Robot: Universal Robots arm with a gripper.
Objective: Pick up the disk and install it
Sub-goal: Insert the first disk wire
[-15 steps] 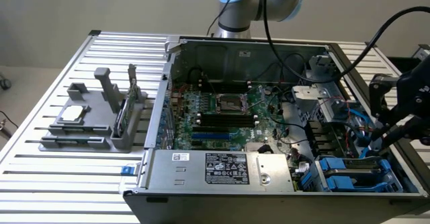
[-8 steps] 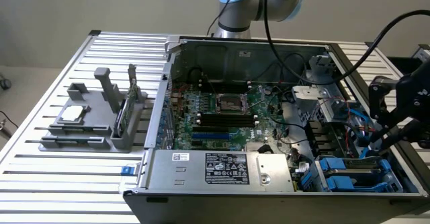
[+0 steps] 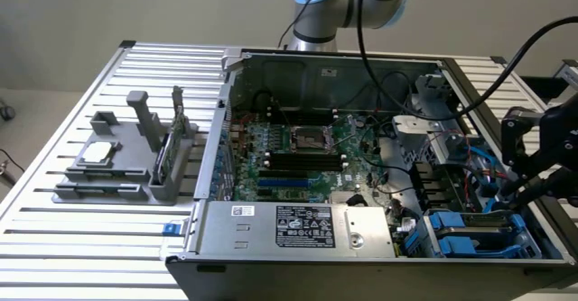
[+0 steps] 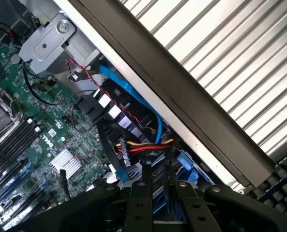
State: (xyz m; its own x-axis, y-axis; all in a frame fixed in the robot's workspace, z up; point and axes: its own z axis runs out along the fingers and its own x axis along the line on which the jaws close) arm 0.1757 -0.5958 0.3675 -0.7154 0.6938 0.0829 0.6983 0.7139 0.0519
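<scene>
Here's the gripper down at the drive bay, at the near corner of the computer case on the exterior view's right. Its fingers stand a narrow gap apart with blue plastic between them, so I judge them clamped on the disk, which sits low in that bay in its blue carrier.

This looks like the seating step. To do it well, the carrier wants to go in square to the bay rails, level, with no twist. Watch the red, yellow and black power lead and the blue data cable just beside the fingers. Either could snag or get pinched under the carrier.

Inside the case are the green motherboard and, along the near wall, the silver power supply. Over on the exterior view's left, the grey holder on the slatted table carries a small silver chip, lying flat, and a thin green card, upright in its slot.
</scene>
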